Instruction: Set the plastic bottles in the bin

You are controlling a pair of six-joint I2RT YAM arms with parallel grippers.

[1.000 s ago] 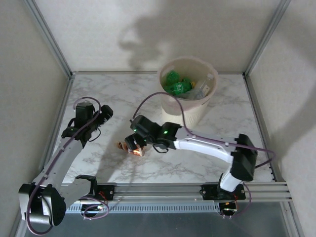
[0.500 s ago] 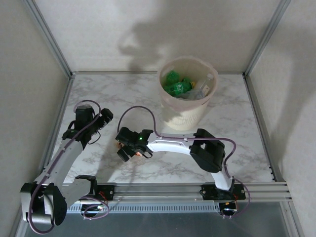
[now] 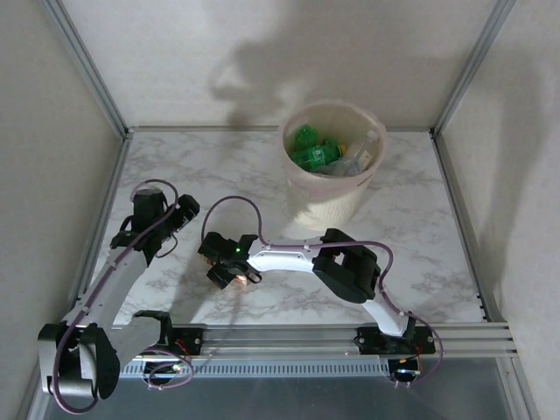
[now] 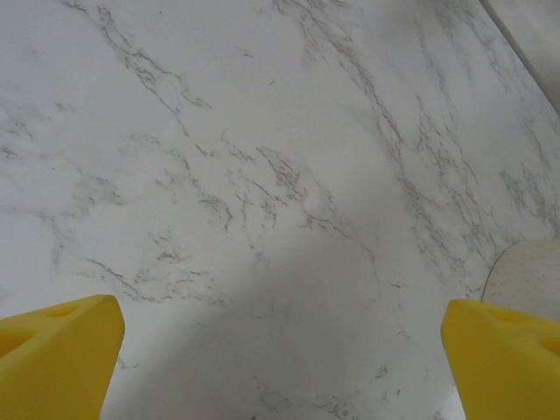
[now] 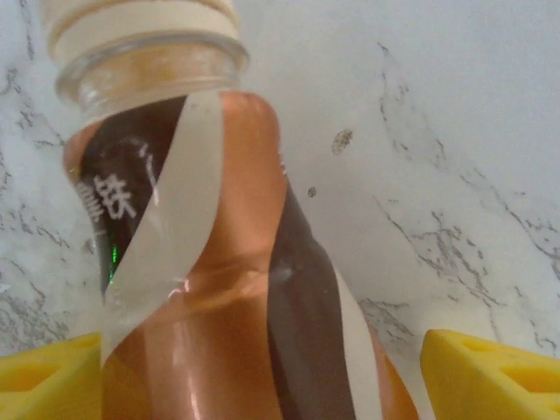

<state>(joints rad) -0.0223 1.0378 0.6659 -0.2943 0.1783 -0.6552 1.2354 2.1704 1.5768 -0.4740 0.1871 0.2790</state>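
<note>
Copper-orange and brown, the labelled bottle point(image 5: 219, 262) lies on its side on the marble tabletop point(image 4: 262, 131), near the front and well apart from the bin point(image 3: 302, 188), which stands toward the back right. Its cream cap points away from the wrist camera. The right end effector point(image 3: 226, 276) is down over it, with the arm stretched far across to the left. Its yellow fingers point(image 5: 490, 376) stand wide on either side of the body. One finger is at or behind the label, while the other shows a strip of bare marble between itself and the plastic, so nothing is gripped yet.

The left end effector point(image 4: 280, 350) hangs over bare marble, wide and holding nothing.

The bin already has several bottles in it, among them green ones point(image 3: 308, 149) and a clear one.

The step in hand looks like the pickup of this bottle, late in the job judging by how full the bin is. Next, the fingers need to close evenly on the round body, which may roll or squirt sideways if one pad meets it first. After that comes a lift high enough to clear the rim, then a long swing back to the right and a release above the opening
</note>
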